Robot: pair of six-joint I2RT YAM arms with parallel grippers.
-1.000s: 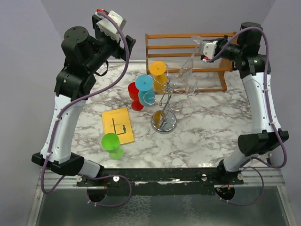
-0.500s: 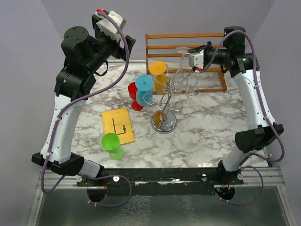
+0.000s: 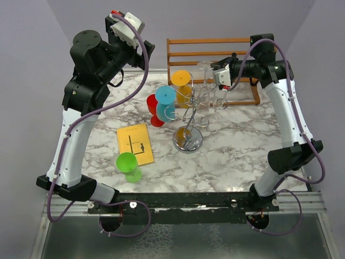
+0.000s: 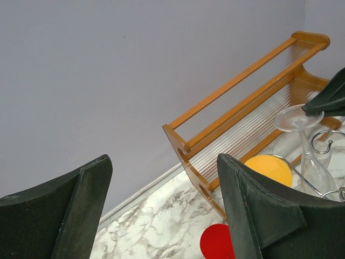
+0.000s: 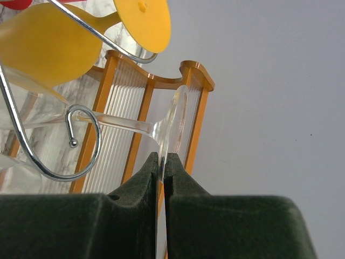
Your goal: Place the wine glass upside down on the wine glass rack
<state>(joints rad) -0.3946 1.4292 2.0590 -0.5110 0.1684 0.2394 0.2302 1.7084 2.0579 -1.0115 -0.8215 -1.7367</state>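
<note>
The wine glass [image 3: 206, 86] is clear and hangs foot up, bowl down, beside the wine glass rack [image 3: 188, 139], a silver wire stand with a round chrome base. My right gripper [image 3: 216, 73] is shut on the thin rim of the glass's foot [image 5: 175, 116]; in the right wrist view the fingertips [image 5: 153, 162] pinch that disc. The stem [image 5: 116, 123] runs across a curled wire arm [image 5: 81, 147]; whether it rests on the arm is unclear. My left gripper [image 4: 161, 162] stands open and empty, raised at the back left, and sees the glass [image 4: 314, 171] from afar.
Orange [image 3: 181, 79] and blue glasses hang crowded on the rack's left side, with a red one standing on the table beside it. A brown wooden shelf [image 3: 215, 54] stands just behind it. A green glass [image 3: 128, 164] and a yellow booklet [image 3: 135, 143] lie on the marble table [image 3: 237, 151].
The right arm has carried the clear glass leftward from in front of the shelf to the rack's arms, turning it from tilted to foot-up. The left arm has not moved.
</note>
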